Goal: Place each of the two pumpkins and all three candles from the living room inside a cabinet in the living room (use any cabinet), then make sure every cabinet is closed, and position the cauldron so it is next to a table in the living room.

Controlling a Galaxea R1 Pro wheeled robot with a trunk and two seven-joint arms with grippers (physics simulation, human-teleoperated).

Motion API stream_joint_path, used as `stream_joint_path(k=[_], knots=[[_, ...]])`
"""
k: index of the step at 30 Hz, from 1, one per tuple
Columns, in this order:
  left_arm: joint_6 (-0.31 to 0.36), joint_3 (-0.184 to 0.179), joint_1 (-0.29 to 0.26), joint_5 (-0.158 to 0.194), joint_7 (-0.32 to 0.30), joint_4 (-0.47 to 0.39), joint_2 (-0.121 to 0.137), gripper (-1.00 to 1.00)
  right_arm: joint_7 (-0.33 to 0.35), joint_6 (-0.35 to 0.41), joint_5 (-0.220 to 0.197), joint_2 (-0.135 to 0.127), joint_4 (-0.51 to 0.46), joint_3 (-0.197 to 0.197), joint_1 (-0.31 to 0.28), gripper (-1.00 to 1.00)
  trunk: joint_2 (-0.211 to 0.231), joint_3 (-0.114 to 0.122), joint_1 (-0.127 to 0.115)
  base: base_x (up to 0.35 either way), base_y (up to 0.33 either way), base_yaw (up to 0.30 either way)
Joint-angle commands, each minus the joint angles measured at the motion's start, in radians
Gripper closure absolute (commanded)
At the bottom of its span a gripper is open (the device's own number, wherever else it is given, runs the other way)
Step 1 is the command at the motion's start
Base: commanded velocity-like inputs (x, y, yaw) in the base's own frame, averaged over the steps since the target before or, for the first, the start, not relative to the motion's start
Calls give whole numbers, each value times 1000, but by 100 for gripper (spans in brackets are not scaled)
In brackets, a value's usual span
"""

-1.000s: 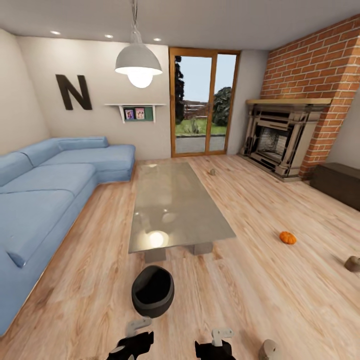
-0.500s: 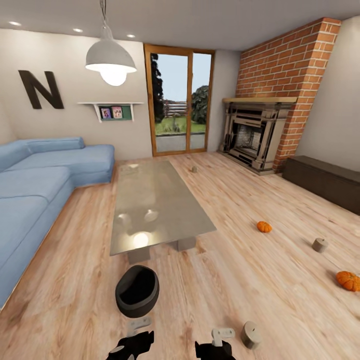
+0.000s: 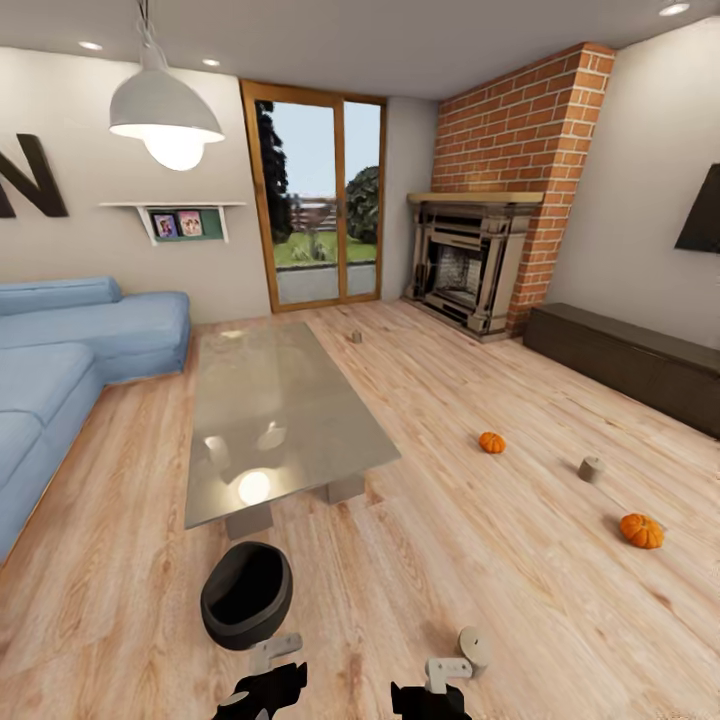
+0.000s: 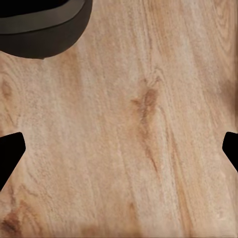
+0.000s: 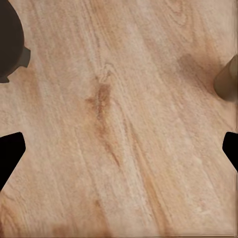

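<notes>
The black cauldron stands on the wood floor just short of the glass coffee table; its rim shows in the left wrist view. Two orange pumpkins lie on the floor to the right. Three grey candles stand on the floor: one by my right gripper, one between the pumpkins, one far off. The dark-brown cabinet runs along the right wall, fronts shut. My left gripper and right gripper hang open and empty over the floor.
A blue sofa fills the left side. A brick fireplace sits at the back right, glass doors at the back. A lamp hangs over the table. Open floor lies between table and cabinet.
The whole view has swung to the right, so the camera turned. The second pumpkin and more of the cabinet came into view. The things themselves have not moved.
</notes>
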Motion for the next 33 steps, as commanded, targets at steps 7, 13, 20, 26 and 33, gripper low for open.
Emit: stream_joint_path(k=[7,13,20,26,33], knots=[[1,-9,0,10,9,-1,1,-100,-2,-2,-8,0,3,6,-1,-100,49,11,-27,0,0,-158],[1,-10,0,10,9,-1,1,-100,-4,-4,-9,0,0,6,-1,-100,91,21,-50,0,0,-144],[1,-10,0,10,9,-1,1,-100,-6,-16,-12,0,-4,6,-1,-100,140,36,-77,0,0,-60],[0,-10,0,10,8,-2,1,-100,-5,-13,-13,0,-3,6,-1,-100,161,45,-88,0,0,-42],[-1,-11,0,10,7,-2,1,-100,-5,-12,-14,0,-3,6,-1,-100,161,45,-88,0,0,-243]])
